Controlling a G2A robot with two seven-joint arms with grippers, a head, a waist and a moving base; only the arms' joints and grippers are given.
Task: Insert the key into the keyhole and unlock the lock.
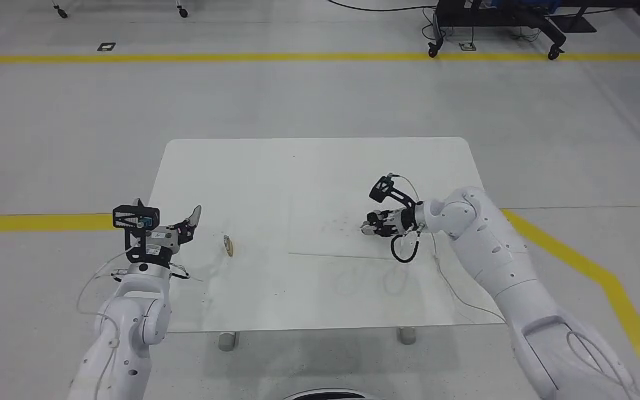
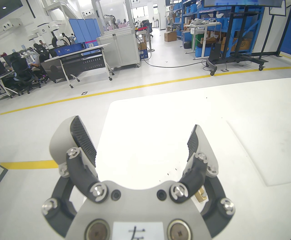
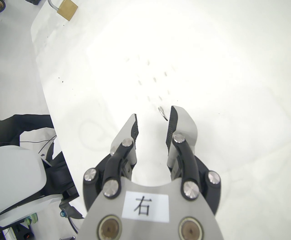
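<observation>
lock [image 1: 229, 246] left on table [image 1: 300, 170] | key [image 3: 162, 113] right, well apart

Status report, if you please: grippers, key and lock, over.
Left gripper open, right gripper open. Key on table beside right gripper, not held. Lock near left gripper. Nothing in the way.

brass-gold lock [image 3: 67, 9], silver key [image 3: 162, 113], plain white table [image 1: 300, 170] — black ribbed pads [image 2: 83, 141], yellow stripes [image 1: 300, 57] on grey floor [image 1: 300, 100].

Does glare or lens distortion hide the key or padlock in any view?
Right wrist view: glare whitens the table around the key, visible nonetheless; padlock unaffected. Left wrist view: table washed white, floor line slightly bowed by the lens. Top view: even light, padlock tiny.
</observation>
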